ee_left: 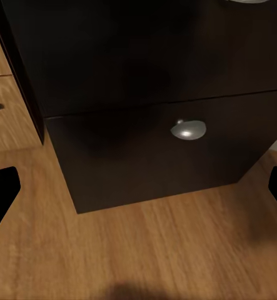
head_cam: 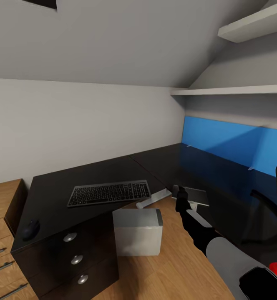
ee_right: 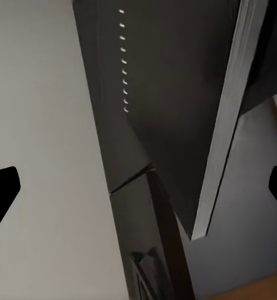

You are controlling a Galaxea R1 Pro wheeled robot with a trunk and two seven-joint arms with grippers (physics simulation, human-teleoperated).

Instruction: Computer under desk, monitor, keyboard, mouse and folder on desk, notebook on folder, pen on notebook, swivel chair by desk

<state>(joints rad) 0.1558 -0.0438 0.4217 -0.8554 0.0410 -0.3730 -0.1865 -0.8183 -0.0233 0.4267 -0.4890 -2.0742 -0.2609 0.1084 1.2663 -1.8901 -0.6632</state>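
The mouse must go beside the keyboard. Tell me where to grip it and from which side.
Grip the mouse across its narrow flanks, coming straight down from above: it lies flat and low near the desk's left corner, apart from the keyboard, with nothing crowding it.

1. a glossy black drawer front [ee_left: 157,156] of the desk, seen from above at an angle, bears one round silver knob [ee_left: 188,129].
2. the drawer unit stands on a wooden floor [ee_left: 144,250].
3. just beside it is a light wooden dresser [ee_left: 7,106].
4. two dark fingertips [ee_left: 0,194] of the left gripper [ee_left: 138,194] sit at opposite edges, wide apart, holding nothing.
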